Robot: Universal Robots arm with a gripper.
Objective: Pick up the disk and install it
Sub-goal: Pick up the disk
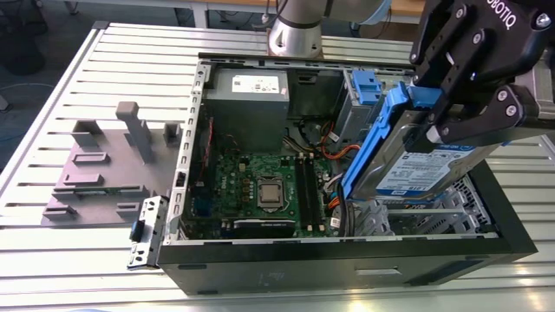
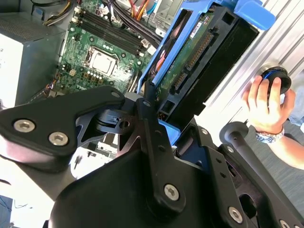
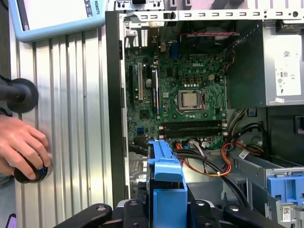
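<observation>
Gripper (image 1: 435, 120) clamped on the disk (image 1: 414, 170) at right of frame in the exterior view, over the open computer case (image 1: 347, 260); disk on edge, long axis steep, lower end pointing down-left toward the motherboard (image 1: 269, 185); label facing lower right.

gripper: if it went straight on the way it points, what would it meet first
Probably the metal drive cage, met by the lower end of the disk that the gripper holds; depth is unclear.

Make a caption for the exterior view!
Robot's pincer holds the disk tilted above the open computer case.
</observation>
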